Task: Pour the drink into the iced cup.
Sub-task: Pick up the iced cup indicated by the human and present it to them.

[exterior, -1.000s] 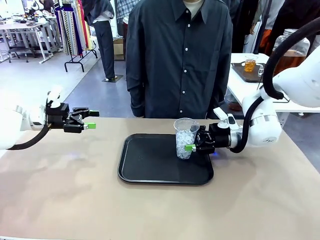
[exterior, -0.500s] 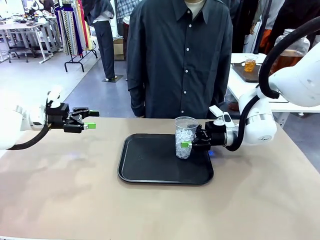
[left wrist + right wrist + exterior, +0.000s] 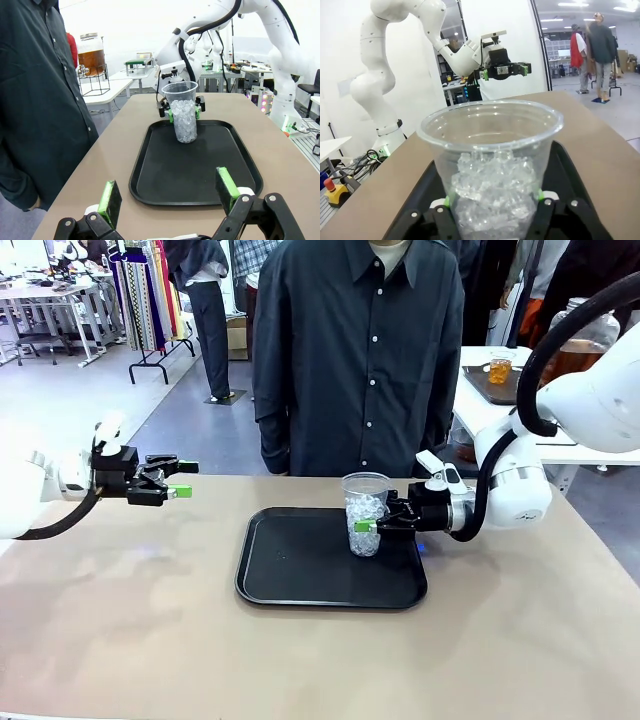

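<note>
Much bare tray (image 3: 290,575) left of iced cup (image 3: 365,520)

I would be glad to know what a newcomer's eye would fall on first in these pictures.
The clear cup of ice draws the eye first. It stands on the black tray at the middle of the table, with the right tool closed on its sides. Next come the left tool, open and hanging above the left side, and the person in a dark shirt standing at the far edge.
</note>
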Action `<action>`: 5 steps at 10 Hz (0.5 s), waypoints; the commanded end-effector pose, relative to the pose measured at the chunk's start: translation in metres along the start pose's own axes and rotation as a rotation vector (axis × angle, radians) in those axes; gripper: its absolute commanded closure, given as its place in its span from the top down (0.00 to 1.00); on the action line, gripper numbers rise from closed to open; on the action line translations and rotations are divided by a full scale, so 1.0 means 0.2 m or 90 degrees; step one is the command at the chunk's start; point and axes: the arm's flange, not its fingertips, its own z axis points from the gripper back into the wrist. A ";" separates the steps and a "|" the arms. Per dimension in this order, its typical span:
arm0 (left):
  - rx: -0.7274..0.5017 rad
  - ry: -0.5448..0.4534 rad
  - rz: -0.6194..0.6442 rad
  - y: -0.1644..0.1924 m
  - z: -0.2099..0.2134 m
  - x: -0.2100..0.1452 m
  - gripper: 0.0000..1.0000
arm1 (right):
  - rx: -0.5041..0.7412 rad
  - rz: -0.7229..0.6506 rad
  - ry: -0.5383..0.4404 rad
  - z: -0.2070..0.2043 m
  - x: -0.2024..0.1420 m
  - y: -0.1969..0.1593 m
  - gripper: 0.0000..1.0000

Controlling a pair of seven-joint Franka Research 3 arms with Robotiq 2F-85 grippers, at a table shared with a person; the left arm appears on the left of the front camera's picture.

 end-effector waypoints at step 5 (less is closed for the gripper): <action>-0.001 -0.004 0.003 0.00 0.00 0.01 1.00 | -0.011 0.083 0.017 0.05 0.58 -0.06 0.65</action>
